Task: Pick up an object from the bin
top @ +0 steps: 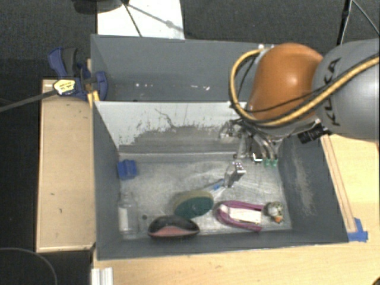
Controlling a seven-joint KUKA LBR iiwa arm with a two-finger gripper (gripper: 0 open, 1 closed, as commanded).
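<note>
gripper (236,174) over bin (160,153) middle, opening: cannot tell | nearest: teal round disc (195,206) toward front edge, beside purple-white piece (240,214) | likely light, stiff, flat, low-lying; grasp across its rim

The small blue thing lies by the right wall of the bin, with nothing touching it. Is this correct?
Not quite. The camera view shows the small blue thing by the left wall of the bin, not the right. Nothing touches it, as you say.
</note>
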